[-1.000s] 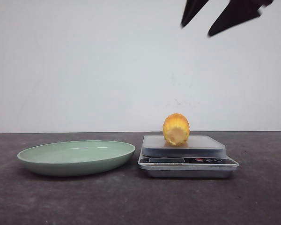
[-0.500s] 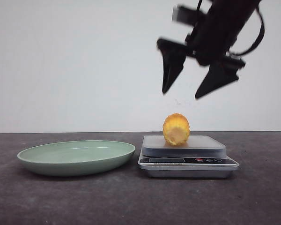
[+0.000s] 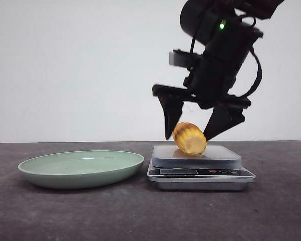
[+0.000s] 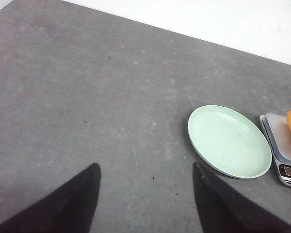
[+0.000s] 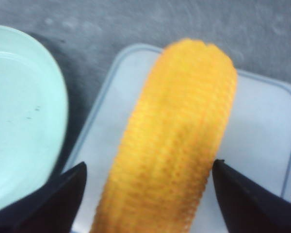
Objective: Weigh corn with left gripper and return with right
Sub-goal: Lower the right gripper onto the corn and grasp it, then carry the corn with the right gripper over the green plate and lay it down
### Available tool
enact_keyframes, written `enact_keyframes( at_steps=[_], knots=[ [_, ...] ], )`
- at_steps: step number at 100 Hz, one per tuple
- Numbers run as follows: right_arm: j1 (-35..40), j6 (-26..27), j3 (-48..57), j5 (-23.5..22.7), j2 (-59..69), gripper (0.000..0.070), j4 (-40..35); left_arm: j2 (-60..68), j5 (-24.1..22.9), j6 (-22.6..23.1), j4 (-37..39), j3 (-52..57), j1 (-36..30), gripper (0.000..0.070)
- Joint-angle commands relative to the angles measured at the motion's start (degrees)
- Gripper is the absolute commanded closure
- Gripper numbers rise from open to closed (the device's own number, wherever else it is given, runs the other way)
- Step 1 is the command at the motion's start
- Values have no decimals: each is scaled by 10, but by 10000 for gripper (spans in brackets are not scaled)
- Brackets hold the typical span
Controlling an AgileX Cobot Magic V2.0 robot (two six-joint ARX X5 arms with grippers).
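Note:
The corn (image 3: pixel 189 138) lies on the platform of the silver kitchen scale (image 3: pixel 226 153), its pale cut end toward the front camera. My right gripper (image 3: pixel 186 136) is down over it, jaws open, one black finger on each side of the cob. In the right wrist view the corn (image 5: pixel 169 141) fills the gap of the gripper (image 5: pixel 149 164); one fingertip (image 5: pixel 223 170) is at the cob's edge, the other stands a little apart. My left gripper (image 4: pixel 146 166) is open and empty over bare table, away from the scale, and does not show in the front view.
A pale green plate (image 3: pixel 80 168) sits empty on the dark table left of the scale; it also shows in the left wrist view (image 4: pixel 229 141) and the right wrist view (image 5: pixel 19 111). A white wall stands behind.
My right gripper has come down from the upper right to straddle the corn on the scale. The corn has tipped and shifted slightly.

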Motion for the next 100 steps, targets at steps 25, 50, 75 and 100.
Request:
enact_keyframes(
  at_steps=[25,50,75,100],
  knots=[
    [26,7,12,40,2,700,28,0,1,6,-10,7,-2,351],
    [41,-1,34,29,-50,700,19,0,1,7,-10,7,-2,351],
    [106,-3,83,21,-70,700,20,0,-1,14,3,7,-2,351],
    [174,30,122,36,-23,700,81,0,-1,16,-2,7,-2,351]
  ],
)
